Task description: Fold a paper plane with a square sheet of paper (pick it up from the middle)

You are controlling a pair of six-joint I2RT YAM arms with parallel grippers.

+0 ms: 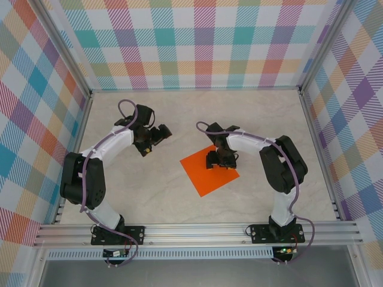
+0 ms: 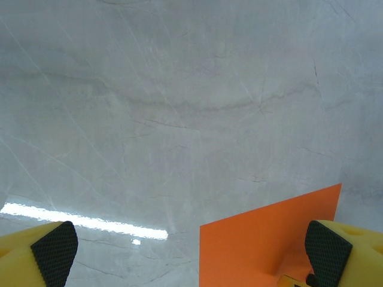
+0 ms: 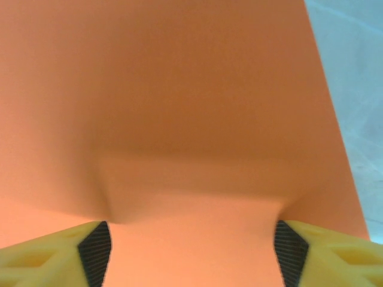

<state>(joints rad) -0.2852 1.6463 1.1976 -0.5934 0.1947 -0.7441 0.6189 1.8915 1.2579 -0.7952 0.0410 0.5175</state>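
Square sheet of paper (image 1: 203,178): lies flat on the table (image 1: 143,197), turned corner-on to the arms, approx. mid work area and nearer the right arm. No crease visible. Judged stage: first pickup from the middle.

Right gripper (image 1: 220,160): tips down near the middle of the sheet. In the right wrist view the pads (image 3: 96,254) stand apart, and the sheet (image 3: 179,78) runs across the gap lying flat between them. Paper is flat, not clamped.

Left gripper (image 1: 157,136): well apart from the sheet, on its left, over bare table. In the left wrist view the fingers (image 2: 54,260) are spread wide w/ nothing between them. One corner of the sheet (image 2: 263,239) shows near the right-hand pad.

Recommended procedure for the step in hand:
1. Press both pads lightly and evenly. Too much force pins the paper instead of buckling it.
2. Draw the pads together slowly so the paper rises into a single ridge. Clamp only once the ridge stands between the pads.
3. Check the ridge sits on the sheet's centre line, since an off-centre pinch is likely to skew later folds.
4. Lift straight up. Bring the left gripper in only after the sheet hangs free.
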